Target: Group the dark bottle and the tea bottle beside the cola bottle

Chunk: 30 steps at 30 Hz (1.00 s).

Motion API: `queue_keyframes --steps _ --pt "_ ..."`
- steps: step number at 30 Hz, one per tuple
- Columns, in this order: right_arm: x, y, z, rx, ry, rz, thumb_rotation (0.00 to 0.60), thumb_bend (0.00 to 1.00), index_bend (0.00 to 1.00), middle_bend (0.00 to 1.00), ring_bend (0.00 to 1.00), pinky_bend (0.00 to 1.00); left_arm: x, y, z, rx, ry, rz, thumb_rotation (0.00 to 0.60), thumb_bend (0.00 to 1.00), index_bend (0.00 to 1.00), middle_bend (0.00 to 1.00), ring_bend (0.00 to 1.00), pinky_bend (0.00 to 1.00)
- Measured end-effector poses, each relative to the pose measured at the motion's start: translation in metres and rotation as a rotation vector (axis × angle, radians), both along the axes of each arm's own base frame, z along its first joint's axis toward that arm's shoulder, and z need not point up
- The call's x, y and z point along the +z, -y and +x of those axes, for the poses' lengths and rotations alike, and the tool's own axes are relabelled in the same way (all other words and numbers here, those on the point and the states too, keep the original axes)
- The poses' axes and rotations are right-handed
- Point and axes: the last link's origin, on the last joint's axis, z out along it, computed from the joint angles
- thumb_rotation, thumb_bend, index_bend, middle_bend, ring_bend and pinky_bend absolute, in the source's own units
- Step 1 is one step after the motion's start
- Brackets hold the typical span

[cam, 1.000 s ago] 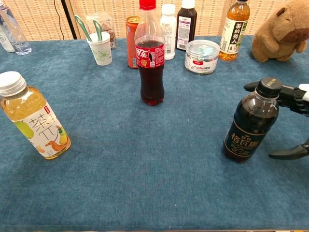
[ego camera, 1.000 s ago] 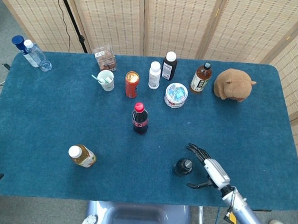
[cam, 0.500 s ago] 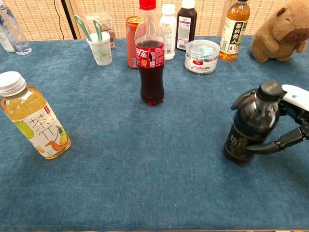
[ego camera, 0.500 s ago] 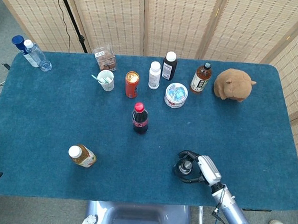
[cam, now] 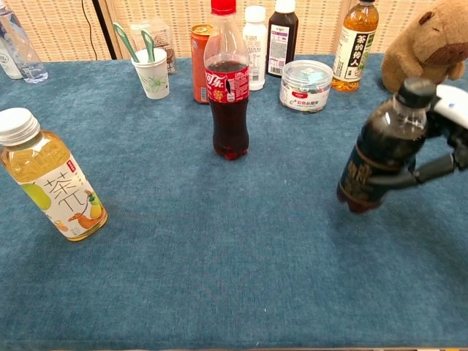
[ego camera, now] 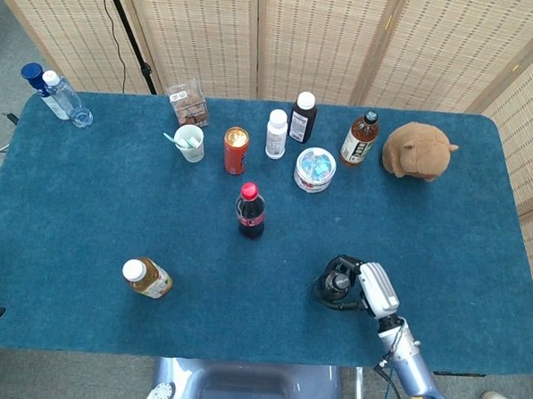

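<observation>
Dark bottle (cam: 382, 153) gripped in right hand (ego camera: 372, 290), fingers (cam: 428, 170) wrapped round its body; long axis tilted, cap leaning right and away in chest view, base seemingly just off the blue worktop (ego camera: 87, 208). Sits at right front of worktop, well apart from cola bottle (cam: 227, 84). Label gold on black, writing too turned to read.

Cola bottle upright near middle, red cap up, red label with white Chinese script. Tea bottle (cam: 50, 178) at left front, well apart from cola, leaning slightly with white cap up-left; label shows large dark grey "茶" character and fruit picture.

Left hand seen only by its fingertips, at left edge of head view.

Along the back: one paper cup (ego camera: 189, 143) holding green utensils, one orange can (ego camera: 236, 150), one white bottle (ego camera: 276, 133), one dark bottle with white label and white cap (ego camera: 302, 117), one round lidded tub (ego camera: 315, 169), one amber tea bottle (ego camera: 360, 138) with vertical Chinese writing, one brown plush animal (ego camera: 417, 150). One clear box (ego camera: 187, 103) behind the cup. Two water bottles (ego camera: 57, 96) at far left corner, one blue-capped, one white-capped.
</observation>
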Motion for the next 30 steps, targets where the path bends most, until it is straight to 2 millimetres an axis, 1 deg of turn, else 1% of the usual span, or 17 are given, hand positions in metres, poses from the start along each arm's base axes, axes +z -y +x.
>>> queue_keyframes --steps 4,9,13,15,19,26,30 --pt "0.01 0.027 0.01 0.012 -0.017 -0.038 0.6 0.36 0.63 0.66 0.71 0.65 0.0 0.0 0.0 0.0 0.0 0.0 0.6 0.02 0.0 0.0 0.0 0.0" --pt "0.018 0.056 0.011 -0.021 -0.055 -0.068 0.6 0.36 0.63 0.66 0.71 0.65 0.0 0.0 0.0 -0.001 0.0 -0.005 0.6 0.02 0.0 0.0 0.0 0.0" --pt "0.019 0.077 0.01 -0.059 -0.079 -0.081 0.6 0.36 0.63 0.66 0.71 0.65 0.0 0.0 0.0 -0.003 0.005 -0.018 0.6 0.02 0.0 0.0 0.0 0.0" --pt "0.017 0.083 0.011 -0.071 -0.083 -0.076 0.6 0.36 0.63 0.66 0.71 0.65 0.0 0.0 0.0 -0.003 0.006 -0.019 0.6 0.02 0.0 0.0 0.0 0.0" --pt "0.006 0.093 0.019 -0.102 -0.071 -0.041 0.6 0.36 0.63 0.66 0.71 0.65 0.002 0.0 -0.001 0.0 0.015 -0.015 0.6 0.02 0.0 0.0 0.0 0.0" --pt "-0.014 0.1 0.037 -0.105 -0.08 -0.023 0.6 0.36 0.63 0.66 0.71 0.65 0.004 -0.002 -0.003 0.004 0.022 -0.015 0.6 0.02 0.0 0.0 0.0 0.0" --pt "-0.025 0.105 0.049 -0.124 -0.048 -0.006 0.6 0.36 0.63 0.66 0.71 0.65 0.006 -0.002 -0.003 0.007 0.027 -0.013 0.6 0.02 0.0 0.0 0.0 0.0"
